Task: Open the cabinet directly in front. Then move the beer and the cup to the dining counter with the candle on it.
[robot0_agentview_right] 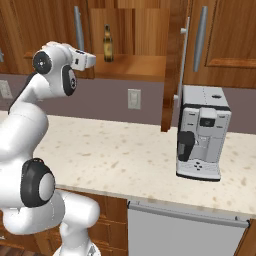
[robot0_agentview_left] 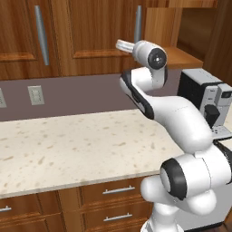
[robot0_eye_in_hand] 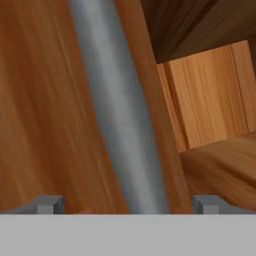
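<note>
The cabinet (robot0_agentview_right: 131,67) stands open. Its door (robot0_agentview_right: 172,75) is swung out and shows edge-on, with its long metal handle (robot0_agentview_right: 186,50) on it. The beer (robot0_agentview_right: 107,42), a dark brown bottle, stands upright on the cabinet's shelf (robot0_agentview_left: 183,58). The cup, the candle and the dining counter are out of view. My gripper (robot0_agentview_right: 93,60) is raised at the left edge of the opening, also visible from the other side (robot0_agentview_left: 119,45). Up close, my gripper (robot0_eye_in_hand: 128,205) is open, facing the bar handle (robot0_eye_in_hand: 120,125) of the closed neighbouring door, with the open cabinet's inside to the right.
A beige speckled countertop (robot0_agentview_left: 68,145) backed by a wall with outlets (robot0_agentview_left: 36,95) runs below. A white and black coffee machine (robot0_agentview_right: 202,135) stands on it at the right. Drawers (robot0_agentview_left: 118,190) sit under the counter. Another closed wall door (robot0_agentview_right: 225,40) is right of the opening.
</note>
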